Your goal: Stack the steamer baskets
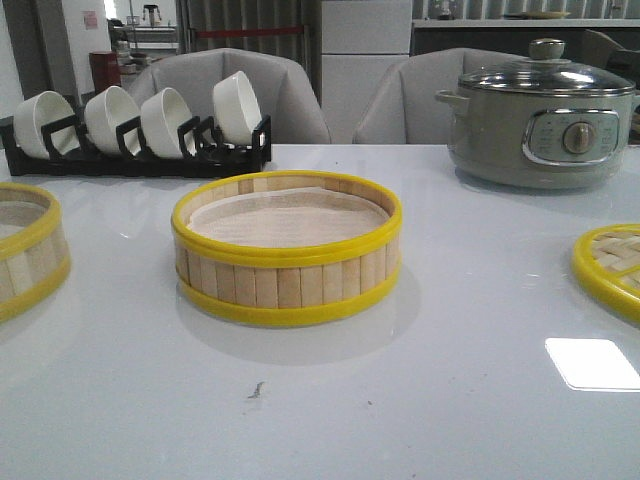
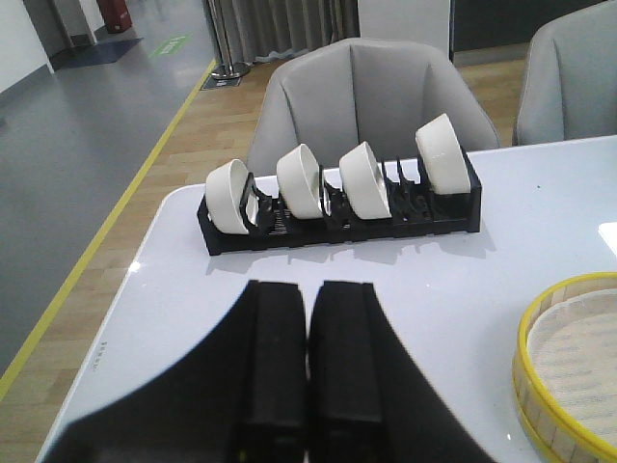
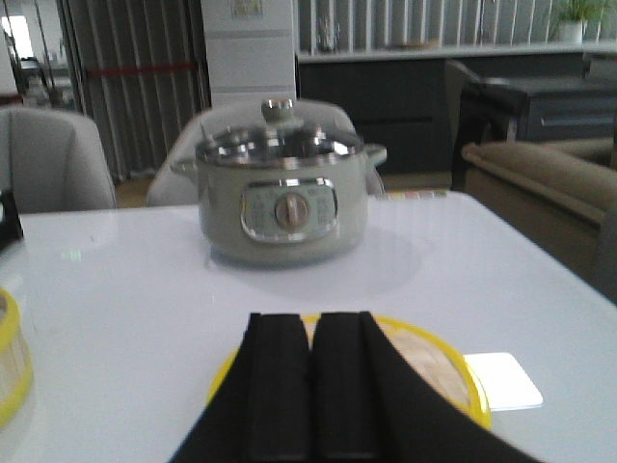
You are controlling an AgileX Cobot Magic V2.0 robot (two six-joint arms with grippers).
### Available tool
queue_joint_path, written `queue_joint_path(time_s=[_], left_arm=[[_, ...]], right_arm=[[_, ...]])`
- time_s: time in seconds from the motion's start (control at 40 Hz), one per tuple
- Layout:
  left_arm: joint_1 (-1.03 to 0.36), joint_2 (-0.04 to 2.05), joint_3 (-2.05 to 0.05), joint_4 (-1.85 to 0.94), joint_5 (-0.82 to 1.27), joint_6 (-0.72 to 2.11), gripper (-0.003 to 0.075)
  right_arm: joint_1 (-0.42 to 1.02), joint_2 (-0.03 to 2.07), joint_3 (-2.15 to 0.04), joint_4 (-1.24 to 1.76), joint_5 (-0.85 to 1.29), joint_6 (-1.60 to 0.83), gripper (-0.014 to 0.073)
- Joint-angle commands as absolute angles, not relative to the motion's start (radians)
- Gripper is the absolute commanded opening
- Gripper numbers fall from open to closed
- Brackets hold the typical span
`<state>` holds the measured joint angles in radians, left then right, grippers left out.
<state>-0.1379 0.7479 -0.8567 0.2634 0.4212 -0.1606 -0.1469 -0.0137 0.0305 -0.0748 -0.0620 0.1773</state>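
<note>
One steamer basket (image 1: 287, 285), pale slats with yellow rims and a pale liner, sits mid-table in the front view. A second basket (image 1: 28, 252) is cut off at the left edge. Neither gripper shows in the front view. In the left wrist view my left gripper (image 2: 308, 289) is shut and empty above bare table, with a basket's rim (image 2: 525, 362) off to its side. In the right wrist view my right gripper (image 3: 310, 323) is shut and empty, over the woven lid (image 3: 439, 365). A sliver of a basket (image 3: 10, 359) shows at that view's edge.
A black rack of white bowls (image 1: 140, 135) stands at the back left, also in the left wrist view (image 2: 337, 198). A grey electric pot with glass lid (image 1: 540, 120) stands at the back right, also in the right wrist view (image 3: 280, 207). The woven lid (image 1: 612, 268) lies at the right edge.
</note>
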Motion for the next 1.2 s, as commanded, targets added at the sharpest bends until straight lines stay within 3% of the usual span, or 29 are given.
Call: queue_joint_path(time_s=[0.0,0.17,0.33,0.42,0.68,0.97,1.1,1.18], left_arm=[[-0.145,0.749,-0.892,0.269,0.335,-0.167,0.0088],[-0.145,0.749,-0.892,0.267,0.335,-0.167,0.0088],[-0.145,0.749,-0.892,0.267,0.337,-0.167,0.0088],[-0.145,0.749,-0.892,0.263,0.339,-0.167,0.0088],[-0.187,0.749,-0.892,0.263,0.421,-0.167,0.0088],[-0.204,0.749,-0.892,0.263,0.467,-0.170,0.0092],[-0.204,0.749,-0.892,0.263,0.478,-0.170,0.0216],[-0.204,0.749,-0.892,0.260,0.470,-0.173,0.0379]], right_arm=[[-0.154,-0.026,0.014,-0.063,-0.269,0.232,0.0056],[-0.153,-0.020,-0.068,-0.076,-0.182,0.255,0.0056],[-0.131,0.074,-0.324,-0.081,0.234,0.241,0.0056],[-0.126,0.255,-0.479,-0.107,0.337,0.221,0.0056],[-0.099,0.562,-0.704,-0.078,0.311,0.222,0.0056],[-0.099,0.610,-0.717,-0.063,0.186,0.225,0.0056],[-0.099,0.616,-0.720,0.026,0.207,0.263,0.0100],[-0.099,0.634,-0.721,0.045,0.268,0.262,0.0216]])
